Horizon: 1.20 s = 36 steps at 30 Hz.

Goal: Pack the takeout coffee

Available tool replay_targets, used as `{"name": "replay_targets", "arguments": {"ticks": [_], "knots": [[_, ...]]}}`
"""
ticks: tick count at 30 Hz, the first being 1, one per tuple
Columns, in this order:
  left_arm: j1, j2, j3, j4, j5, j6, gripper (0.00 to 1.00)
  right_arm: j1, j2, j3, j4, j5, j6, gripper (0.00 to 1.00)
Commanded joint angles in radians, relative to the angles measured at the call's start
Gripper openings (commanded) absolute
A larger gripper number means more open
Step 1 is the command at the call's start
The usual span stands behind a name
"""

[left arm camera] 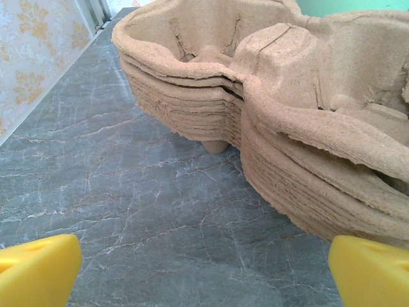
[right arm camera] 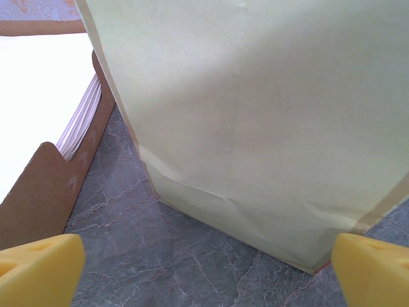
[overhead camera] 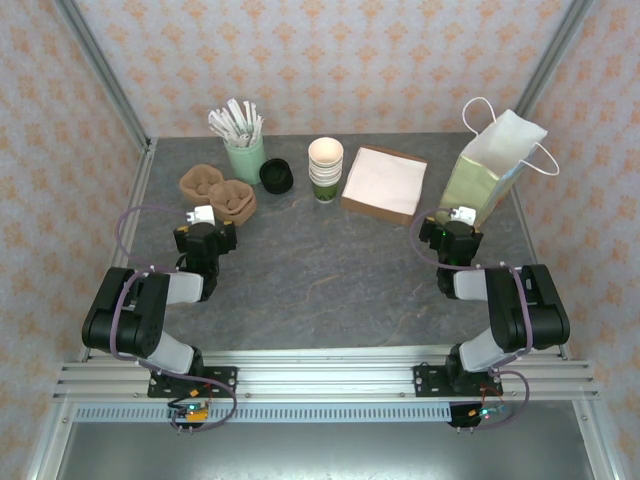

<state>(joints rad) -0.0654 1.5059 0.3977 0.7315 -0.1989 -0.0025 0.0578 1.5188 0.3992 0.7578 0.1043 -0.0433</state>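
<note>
No lidded cup with a green band is in view. A stack of cream cups (overhead camera: pixel 325 168) stands at the back centre, with a round black lid (overhead camera: pixel 276 176) lying just left of it. My left gripper (overhead camera: pixel 205 216) (left arm camera: pixel 204 275) is open over bare table, facing a stack of brown pulp cup carriers (overhead camera: pixel 220 193) (left arm camera: pixel 281 128) close ahead. My right gripper (overhead camera: pixel 460 216) (right arm camera: pixel 204 272) is open too, its yellow fingertips (right arm camera: pixel 38 268) spread wide just short of the base of a pale green paper bag (overhead camera: pixel 492 172) (right arm camera: pixel 255 115). Nothing is between either pair of fingers.
A mint-green tumbler of white sticks (overhead camera: pixel 243 148) stands at the back left. A brown box of white napkins (overhead camera: pixel 383 182) (right arm camera: pixel 38 109) lies left of the bag. The bag's white handles (overhead camera: pixel 545 160) stick up. Grey marble table (overhead camera: pixel 320 280) lies between the arms.
</note>
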Motion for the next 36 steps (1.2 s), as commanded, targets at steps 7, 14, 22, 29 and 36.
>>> {"name": "replay_targets", "arguments": {"ticks": [7, 14, 22, 29, 36], "knots": [[-0.005, -0.105, 0.036, -0.076, -0.141, -0.059, 1.0, 0.005, -0.069, -0.005, 0.011, 0.135, 0.033, 0.99], [0.0, -0.338, 0.184, -0.642, -0.356, -0.391, 1.0, 0.007, -0.375, 0.002, -0.363, 0.367, 0.306, 0.99], [-0.034, -0.401, 0.385, -0.938, -0.033, -0.517, 0.99, 0.132, -0.526, 0.138, -0.619, 0.126, 0.299, 1.0], [-0.175, -0.435, 0.481, -1.011, 0.089, -0.521, 0.95, 0.311, -0.531, 0.361, -0.851, 0.128, 0.239, 1.0], [-0.286, -0.402, 0.577, -1.023, 0.139, -0.455, 0.93, 0.309, -0.506, 0.659, -1.1, 0.156, 0.137, 1.0]]}}
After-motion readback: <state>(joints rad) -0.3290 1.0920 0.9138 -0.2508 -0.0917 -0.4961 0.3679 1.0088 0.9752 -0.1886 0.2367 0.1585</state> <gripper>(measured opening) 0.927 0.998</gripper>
